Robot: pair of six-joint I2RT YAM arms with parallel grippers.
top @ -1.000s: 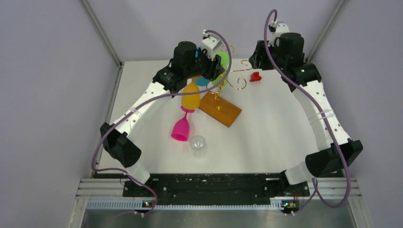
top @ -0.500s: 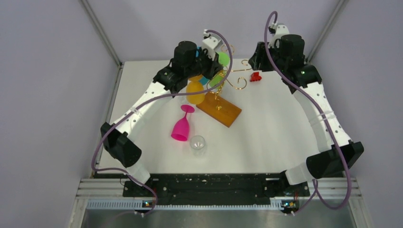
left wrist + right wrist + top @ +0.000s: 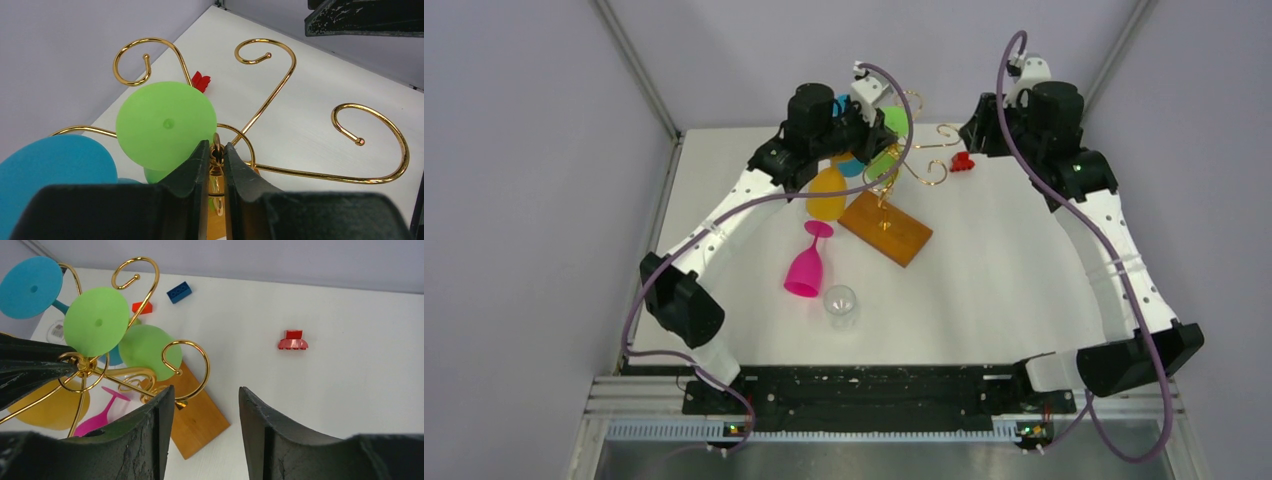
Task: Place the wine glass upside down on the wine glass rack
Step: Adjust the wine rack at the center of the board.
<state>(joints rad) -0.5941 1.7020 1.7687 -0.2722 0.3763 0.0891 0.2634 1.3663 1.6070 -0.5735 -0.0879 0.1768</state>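
**Top view, left to right.**

- The pink wine glass (image 3: 805,266) is seen lying on its side on the white surface (image 3: 1004,270), with its foot toward the rack.
- The yellow wine glass (image 3: 826,194) is found just behind it, bowl down, beside the rack's base. Its stem is hidden under the left arm, so whether it hangs from a rack arm cannot be told.
- A clear glass (image 3: 840,303) is noted nearest the arm bases, apart from the pink one.
- The wine glass rack (image 3: 890,232) is stood upright toward the far edge, its wooden base set at an angle.
- A blue wine glass (image 3: 31,280) and a green wine glass (image 3: 96,327) are hung upside down in its spiral arms, feet uppermost, the green one nearer the centre post.
- A blue brick (image 3: 179,291) and a red brick (image 3: 142,306) are seen on the surface beyond the rack.
- On the left hand (image 3: 216,148), the fingers are drawn almost together and pinched on the gold centre post at the rack's top. No glass is held.
- A red clip (image 3: 963,161) is noted on the surface right of the rack, clear of it.
- The right hand (image 3: 205,392) is held above the surface just right of the rack. Its fingers are parted wide with nothing between them.
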